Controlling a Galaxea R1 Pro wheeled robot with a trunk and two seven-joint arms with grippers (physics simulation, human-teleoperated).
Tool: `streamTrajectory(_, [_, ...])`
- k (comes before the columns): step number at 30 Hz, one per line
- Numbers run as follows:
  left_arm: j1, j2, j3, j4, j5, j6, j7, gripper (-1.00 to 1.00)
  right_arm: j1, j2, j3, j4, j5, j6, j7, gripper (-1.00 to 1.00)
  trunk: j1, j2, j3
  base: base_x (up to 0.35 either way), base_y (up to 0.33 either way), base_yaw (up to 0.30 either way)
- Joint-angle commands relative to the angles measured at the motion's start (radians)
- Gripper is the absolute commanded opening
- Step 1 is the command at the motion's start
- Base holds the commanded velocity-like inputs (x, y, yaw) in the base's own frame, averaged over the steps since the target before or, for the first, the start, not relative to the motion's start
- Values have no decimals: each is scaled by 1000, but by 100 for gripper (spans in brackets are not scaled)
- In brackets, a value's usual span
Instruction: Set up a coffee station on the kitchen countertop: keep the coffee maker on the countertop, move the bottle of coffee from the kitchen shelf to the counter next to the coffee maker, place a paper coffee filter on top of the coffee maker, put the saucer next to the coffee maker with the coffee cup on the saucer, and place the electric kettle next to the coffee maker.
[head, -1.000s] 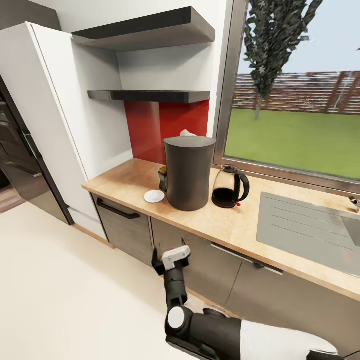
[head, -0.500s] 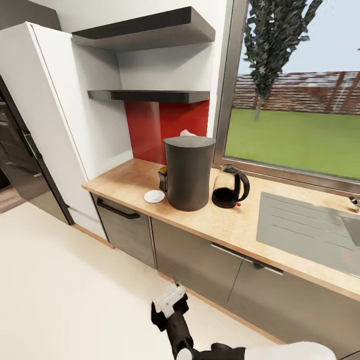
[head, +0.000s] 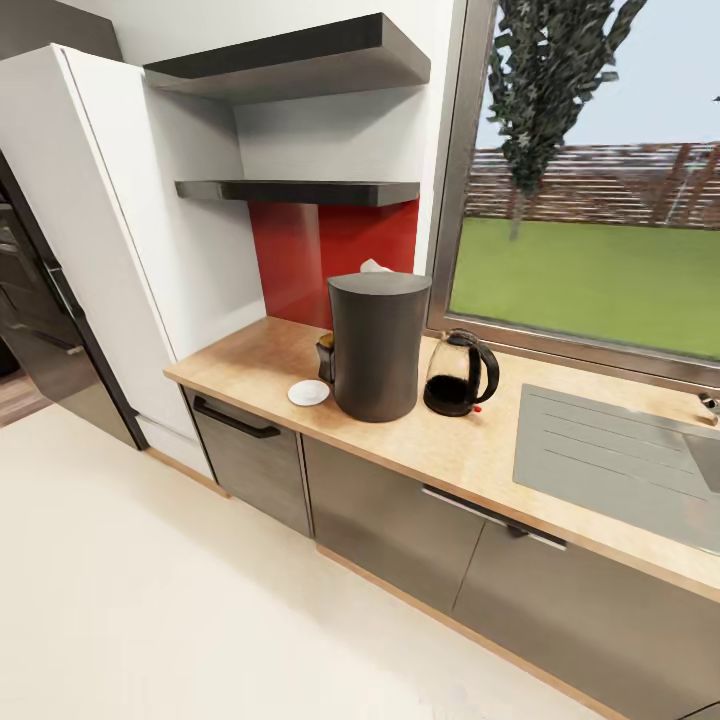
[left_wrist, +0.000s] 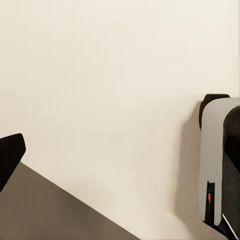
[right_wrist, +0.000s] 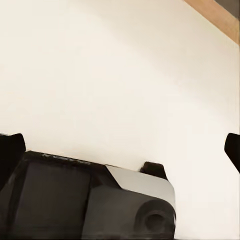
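Observation:
The dark cylindrical coffee maker (head: 378, 345) stands on the wooden countertop (head: 450, 445) with a white paper filter (head: 376, 266) on top. The glass electric kettle (head: 458, 375) is just right of it. A white saucer (head: 308, 393) lies at its left front, bare. A small dark item (head: 324, 355) is half hidden behind the maker's left side; I cannot tell what it is. Both shelves (head: 300, 190) look bare. My right gripper (right_wrist: 121, 150) is open over the floor, above the robot's base. My left gripper (left_wrist: 120, 160) is open, one fingertip (left_wrist: 10, 160) showing, nothing held.
A steel sink (head: 620, 460) is set in the counter at the right, under the window. A tall white cabinet (head: 110, 250) and a dark fridge (head: 40, 330) stand at the left. Grey cabinet fronts (head: 400, 530) run below the counter. Pale floor (head: 150, 600) lies in front.
The arm seen low in the head view has dropped down and out of that view's bottom edge. Nothing on the countertop has moved.

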Motion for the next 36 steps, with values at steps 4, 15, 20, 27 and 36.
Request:
streamTrajectory(4, [0,-16,-7,0,10,-1,-4,100,70,-10,6,97,-29,15,38,100,1,-2,-2,0,0,0])
streamTrajectory(15, [2,-42,-8,1,10,6,-1,100,186,-43,4,126,-173,88,83,100,1,-2,-2,0,0,0])
streamTrajectory(20, [2,-49,-8,5,10,17,-1,100,193,-42,4,126,-183,90,92,100,1,-2,-2,0,0,0])
streamTrajectory(27, [2,-51,-11,30,9,20,-1,100,195,-37,3,126,-187,89,95,100,1,-2,-2,0,0,0])
streamTrajectory(36, [2,-52,-8,75,10,20,0,100,195,-36,1,125,-189,90,93,100,1,-2,-2,0,0,0])
